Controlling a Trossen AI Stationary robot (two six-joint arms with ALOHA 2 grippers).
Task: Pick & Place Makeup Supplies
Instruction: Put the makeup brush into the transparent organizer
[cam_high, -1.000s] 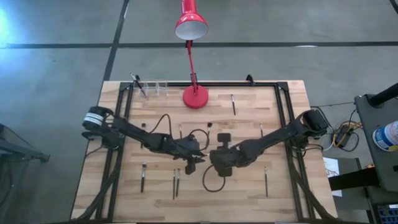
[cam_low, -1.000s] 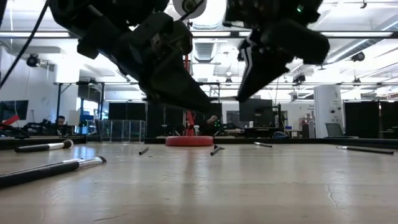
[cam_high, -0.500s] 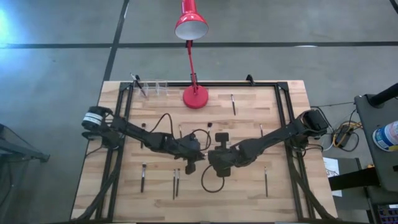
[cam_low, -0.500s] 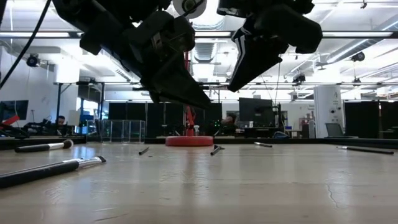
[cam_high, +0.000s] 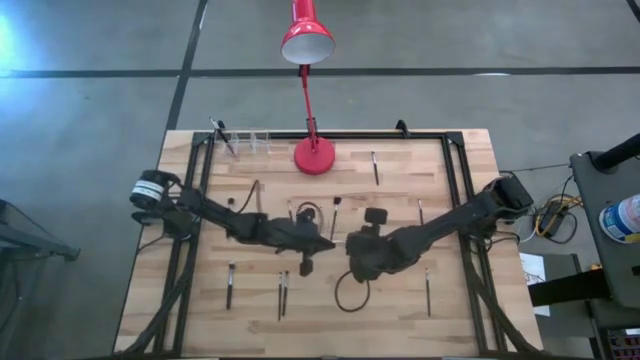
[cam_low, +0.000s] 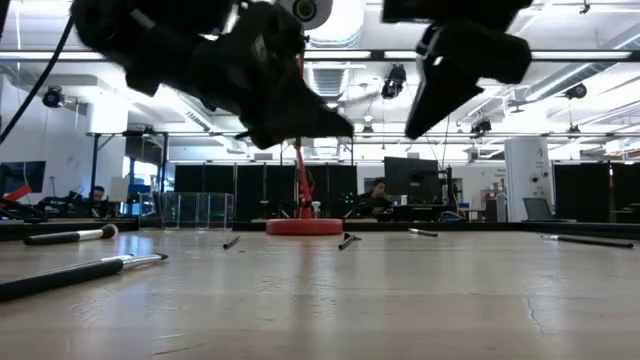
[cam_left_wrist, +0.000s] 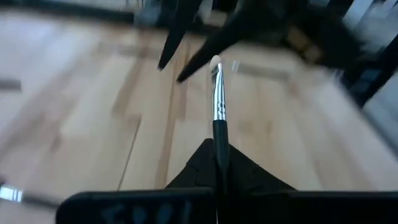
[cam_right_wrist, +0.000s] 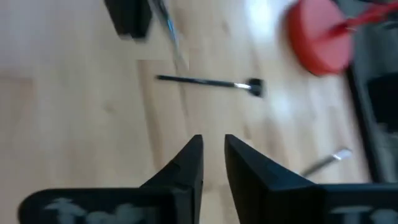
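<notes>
2 grippers hang mid-table. Left gripper (cam_left_wrist: 216, 163) pinches a brush (cam_left_wrist: 217, 102), lifted off the table (cam_high: 400, 190). Right gripper (cam_right_wrist: 213, 155), beside it, has its fingers slightly parted, holding nothing. Other brushes (cam_high: 281, 295) lie scattered.

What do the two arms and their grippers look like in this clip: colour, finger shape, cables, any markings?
Both arms are dark and jointed. The left arm has a white-banded cylinder at its base; the right arm is all dark. Thin black cables loop beside both. The left gripper and right gripper each have two black fingers tapering to points, on bodies carrying blurred pale lettering.
</notes>
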